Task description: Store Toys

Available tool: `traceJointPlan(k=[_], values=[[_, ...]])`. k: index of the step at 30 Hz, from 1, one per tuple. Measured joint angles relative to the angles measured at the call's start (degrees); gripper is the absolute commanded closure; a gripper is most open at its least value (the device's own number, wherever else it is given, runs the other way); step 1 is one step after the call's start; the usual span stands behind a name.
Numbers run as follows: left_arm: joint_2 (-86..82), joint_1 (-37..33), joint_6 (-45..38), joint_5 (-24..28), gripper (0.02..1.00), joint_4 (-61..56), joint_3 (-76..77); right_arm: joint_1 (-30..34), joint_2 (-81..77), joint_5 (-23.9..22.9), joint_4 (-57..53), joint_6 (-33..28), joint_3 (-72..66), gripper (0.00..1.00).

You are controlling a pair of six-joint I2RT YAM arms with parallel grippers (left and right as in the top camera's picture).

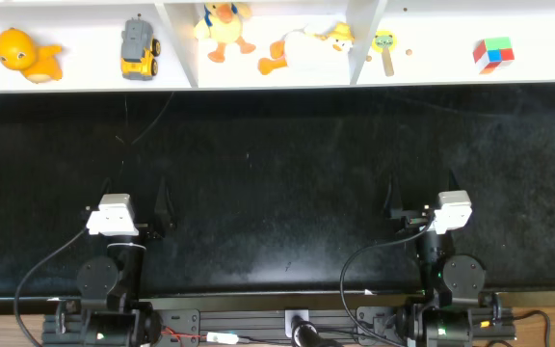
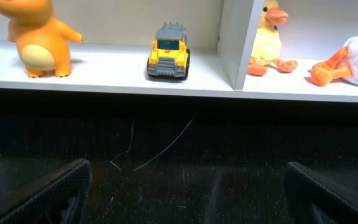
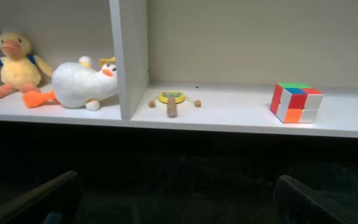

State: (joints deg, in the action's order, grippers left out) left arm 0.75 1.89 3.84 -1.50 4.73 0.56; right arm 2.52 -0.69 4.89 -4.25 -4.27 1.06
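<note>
Toys were all on the white shelf (image 1: 85, 79), none on the black mat (image 1: 277, 164) in front of it. Shelf's left compartment: orange figure (image 1: 27, 53) near the outer end, yellow truck (image 1: 139, 48) closer to the left divider (image 1: 183, 43), the two apart. Middle compartment: yellow plush duck (image 1: 224, 29) sitting upright just past that divider, white plush duck (image 1: 302, 50) lying on its side beside it, close to the right divider (image 1: 364, 43). Right compartment: small wooden rattle (image 1: 385, 48) lying flat just past the right divider, colour cube (image 1: 492, 54) well apart from it toward the shelf's far right end. Left gripper (image 2: 186, 171) hung over the mat, well back from the shelf, facing the truck's compartment, fingers spread wide apart, nothing between them. Right gripper (image 3: 178, 180) was likewise back from the shelf, facing the right divider, fingers apart and holding nothing.
</note>
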Motion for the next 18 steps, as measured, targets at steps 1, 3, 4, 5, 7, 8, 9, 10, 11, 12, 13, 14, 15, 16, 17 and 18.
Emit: traceJointPlan(k=[1, 3, 4, 5, 7, 8, 9, 10, 11, 12, 13, 14, 15, 16, 17, 18], values=[[0.00, 0.00, 0.00, 0.00, 0.025, 0.00, 0.00, 0.00, 0.00, -0.24, -0.04, -0.24, 0.00, 0.005], [0.00, 0.00, 0.00, 0.00, 0.023, 0.00, 0.00, 0.00, 0.00, -0.66, -0.07, -0.31, 0.00, 0.007], [0.00, 0.00, 0.00, 0.00, 0.020, 0.00, 0.00, 0.02, 0.00, -0.72, -0.07, -0.33, 0.00, 0.005], [0.00, 0.00, 0.00, 0.00, 0.023, 0.00, 0.00, 0.00, 0.00, -0.81, -0.09, -0.42, 0.00, 0.005], [0.00, 0.00, 0.00, 0.00, 0.023, 0.00, 0.00, 0.00, 0.00, -0.87, -0.07, -0.46, 0.00, 0.005], [0.00, 0.00, 0.00, 0.00, 0.023, 0.00, 0.00, 0.00, 0.00, -0.87, -0.09, -0.46, 0.00, 0.005], [0.00, 0.00, 0.00, 0.00, 0.020, 0.00, 0.00, 0.00, 0.00, -0.85, -0.09, -0.48, 0.00, 0.005], [0.00, 0.00, 0.00, 0.00, 0.023, 0.00, 0.00, 0.02, 0.00, -0.87, -0.09, -0.46, 0.00, 0.005], [0.00, 0.00, 0.00, 0.00, 0.020, 0.00, 0.00, 0.00, 0.00, -0.85, -0.07, -0.48, 0.00, 0.005], [0.00, 0.00, 0.00, 0.00, 0.020, 0.00, 0.00, 0.02, 0.00, -0.87, -0.09, -0.46, 0.00, 0.007], [0.00, 0.00, 0.00, 0.00, 0.023, 0.00, 0.00, 0.02, 0.00, -0.87, -0.13, -0.48, 0.00, 0.003], [0.00, 0.00, 0.00, 0.00, 0.020, 0.00, 0.00, 0.00, 0.00, -0.87, -0.07, -0.46, 0.00, 0.005], [0.00, 0.00, 0.00, 0.00, 0.020, 0.00, 0.00, 0.00, 0.00, -0.87, -0.09, -0.48, 0.00, 0.003], [0.00, 0.00, 0.00, 0.00, 0.020, 0.00, 0.00, 0.00, 0.00, -0.87, -0.09, -0.48, 0.00, 0.007], [0.00, 0.00, 0.00, 0.00, 0.025, 0.00, 0.00, 0.00, 0.00, -0.87, -0.07, -0.48, 0.00, 0.003], [0.00, 0.00, 0.00, 0.00, 0.020, 0.00, 0.00, 0.00, 0.00, -0.85, -0.07, -0.48, 0.00, 0.005]])
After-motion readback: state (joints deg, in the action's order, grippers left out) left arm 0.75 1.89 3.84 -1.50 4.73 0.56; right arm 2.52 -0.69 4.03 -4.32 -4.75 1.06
